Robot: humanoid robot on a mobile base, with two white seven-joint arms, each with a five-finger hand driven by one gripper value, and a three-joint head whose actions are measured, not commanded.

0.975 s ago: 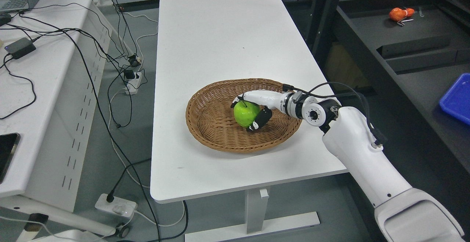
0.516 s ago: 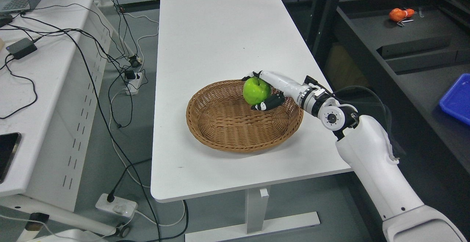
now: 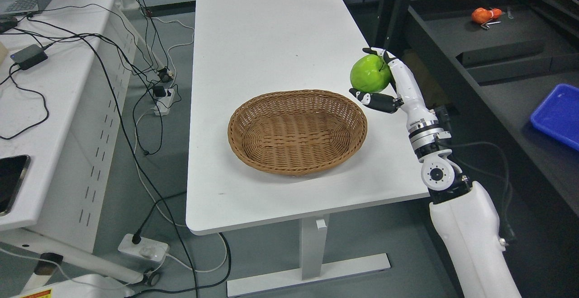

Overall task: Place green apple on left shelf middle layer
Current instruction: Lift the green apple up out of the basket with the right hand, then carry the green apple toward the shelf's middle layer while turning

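My right hand [image 3: 376,77] is shut on the green apple [image 3: 370,73], holding it in the air above the right edge of the white table [image 3: 271,40]. Its white fingers wrap over the apple's top and right side, and the dark thumb presses in under it. The arm rises from the lower right, forearm nearly upright. The wicker basket [image 3: 297,130] sits on the table to the lower left of the apple, with nothing in it. A dark shelf unit [image 3: 497,58] stands to the right of the table. No left arm shows.
A blue tray [image 3: 558,115] lies on the dark shelf at the right edge. An orange object [image 3: 482,15] rests further back on that shelf. A black upright post [image 3: 392,8] stands just behind the apple. A desk with cables and a laptop fills the left side.
The right hand has lifted the apple out of the basket and carried it up and to the right, to the table's right edge. The camera view has shifted slightly.
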